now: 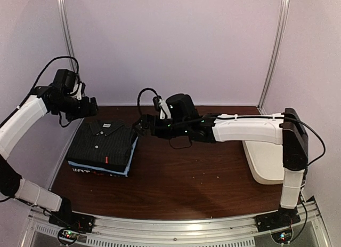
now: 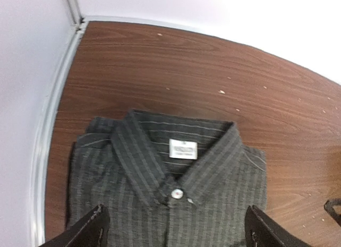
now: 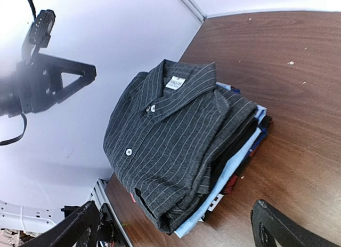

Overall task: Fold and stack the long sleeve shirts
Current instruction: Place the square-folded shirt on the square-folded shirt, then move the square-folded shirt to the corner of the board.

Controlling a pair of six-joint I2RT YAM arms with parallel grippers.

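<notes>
Left gripper (image 2: 175, 215) hung over the collar end of the stack with its fingers (image 2: 90, 228) spread wide. It gripped nothing and was clear of the cloth. The charcoal pinstriped shirt (image 3: 170, 135) lay directly below and ahead of it. It was folded flat, collar up, on top of the pile. White neck label (image 2: 183, 148) sat just ahead of the gap between the fingers. The top white button (image 2: 176, 193) was closer in, almost centred between them.

Right gripper (image 3: 175, 209) was also spread wide and empty. It pointed at the side of the stack from close by and did not touch it. In its wrist view the whole pile sat ahead of the fingertips. A black shirt (image 3: 234, 145) lay under the pinstriped one, and a light blue shirt (image 3: 224, 177) was below that with its edge sticking out toward this gripper. Lower layers showed only as dark and reddish edges, so I could not tell what they were.

The two grippers faced each other across the stack, left at the collar end and right at the side.

The stack rested on the brown wooden table (image 1: 186, 177), near the left wall. White plastic tub (image 1: 264, 161) sat well behind the right gripper, beside that arm's elbow and far from the shirts.
</notes>
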